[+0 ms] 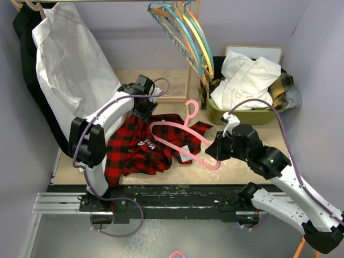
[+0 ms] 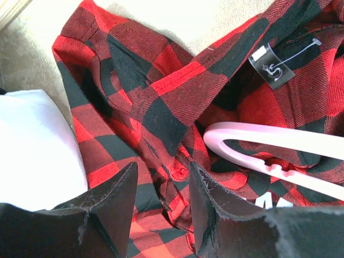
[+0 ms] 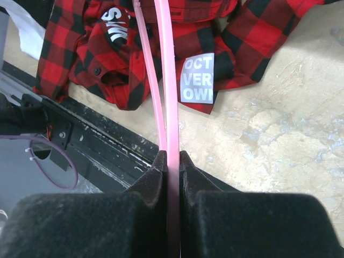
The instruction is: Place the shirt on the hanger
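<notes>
— From above: pinching the hanger (image 1: pixel 188 119) by its near tip with the right gripper (image 1: pixel 215 151), probably to steer the far end across the shirt (image 1: pixel 134 148), crumpled on the table (image 1: pixel 188 174).
— And the left gripper (image 1: pixel 145 110)?
— Hovering at the shirt's far edge; fingertips hidden under its own wrist.
— Left wrist view?
— Spread apart just over a plaid fold, gripping nothing; presumably poised to lift cloth beside the hanger's rounded end. Showing a label (image 2: pixel 271 67), so perhaps near the collar; cropped too tightly to tell.
— Right wrist?
— Clamped tight on the pink bar. Beyond, only part of the white lettering (image 3: pixel 197 78) readable.
</notes>
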